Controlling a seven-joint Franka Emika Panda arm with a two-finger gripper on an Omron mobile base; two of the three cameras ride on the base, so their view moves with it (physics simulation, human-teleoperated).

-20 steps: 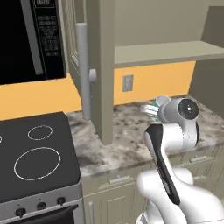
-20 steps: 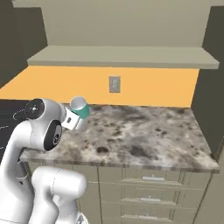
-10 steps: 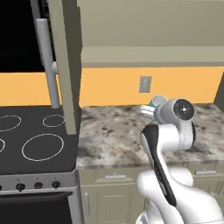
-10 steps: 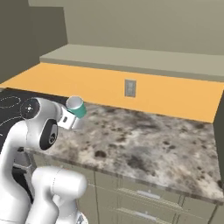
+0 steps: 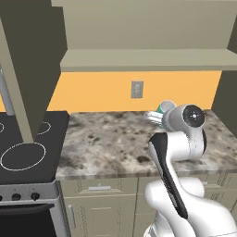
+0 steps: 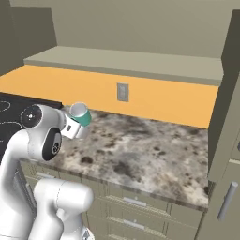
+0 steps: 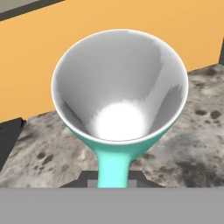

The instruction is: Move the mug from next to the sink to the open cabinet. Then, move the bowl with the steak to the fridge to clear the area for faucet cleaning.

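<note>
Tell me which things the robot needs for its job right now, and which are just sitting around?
Needed for the job:
- mug, teal outside, white inside, empty
- hand, shut on the mug, held above the counter
- cabinet shelf, bare, above the counter

Just sitting around:
- stove
- wall socket
- counter
- drawers below it

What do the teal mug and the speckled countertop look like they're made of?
The teal mug with the white inside looks like glazed ceramic: a smooth, glossy interior with a bright highlight. The speckled grey-brown countertop looks like polished granite, going by its mottled pattern, though a render leaves this open.
</note>
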